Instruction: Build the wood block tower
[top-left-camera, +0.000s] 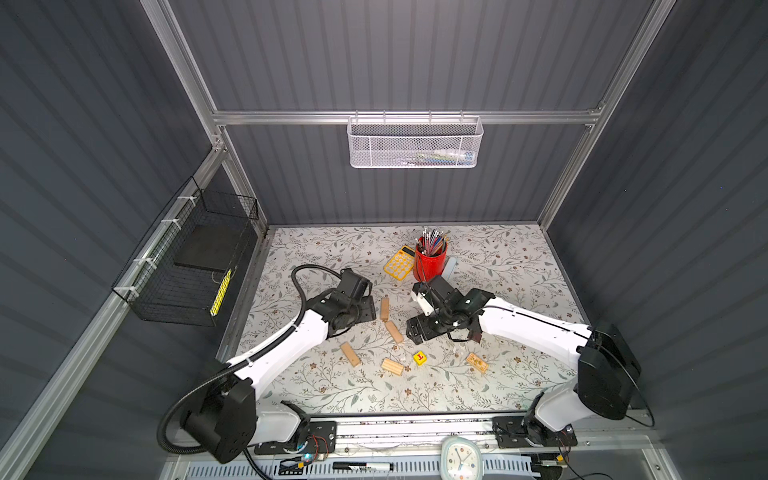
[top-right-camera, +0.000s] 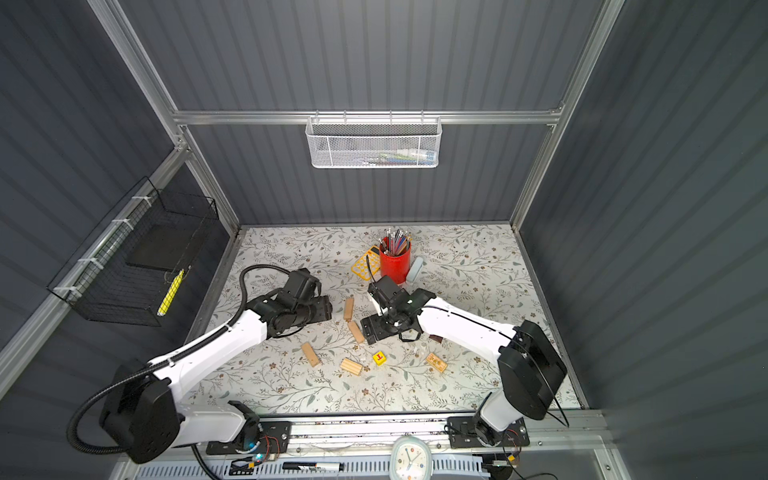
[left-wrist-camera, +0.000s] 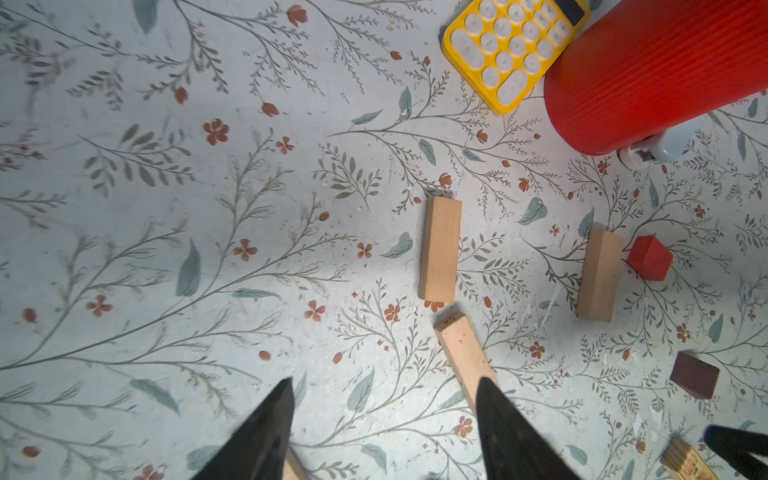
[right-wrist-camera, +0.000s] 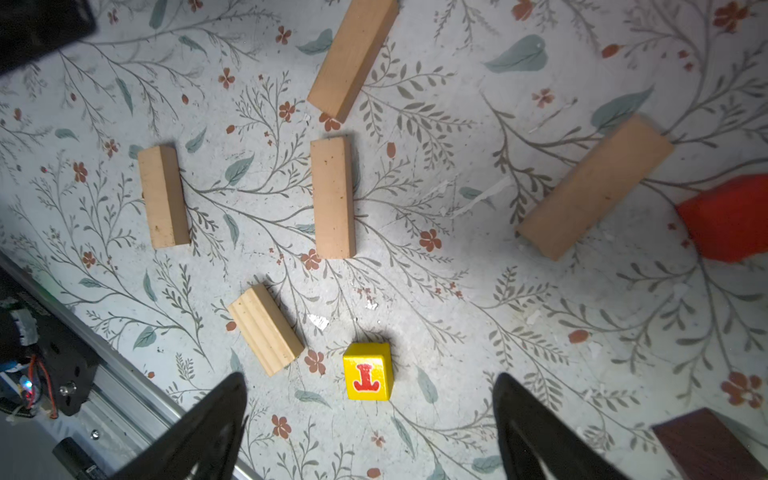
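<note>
On the floral mat (top-left-camera: 498, 266) the tower pieces (top-right-camera: 309, 354) are spread out singly, none resting on another. At the far left a wire basket (top-left-camera: 187, 257) is hung on the wall. Next, the left gripper (left-wrist-camera: 384, 399) is poised low over the mat. Its jaws are seen spread in the left wrist view with nothing between them. One finger (left-wrist-camera: 511, 432) overlaps the end of a slanted block (top-left-camera: 394, 331), but contact cannot be told. A second plain block (top-left-camera: 385, 308) is laid just past that block's far end. Nearer the front edge, a third plain block (top-left-camera: 350, 354) is followed by a ridged block (top-left-camera: 392, 367) and the yellow cube (top-left-camera: 420, 357). Toward the back, the calculator (top-left-camera: 399, 262) is set just beside the red cup (top-left-camera: 430, 266). The right gripper (right-wrist-camera: 370, 415) is poised over the mat with its jaws wide apart and nothing gripped. In the right wrist view the yellow cube is framed between its fingers, untouched. Under the right arm, a fourth plain block (right-wrist-camera: 594, 187) and the red cube (right-wrist-camera: 727, 216) just beside it are hidden in both top views. The brown piece (right-wrist-camera: 706, 449) is found near them. Farthest right, a printed block (top-left-camera: 476, 362) is laid alone.
</note>
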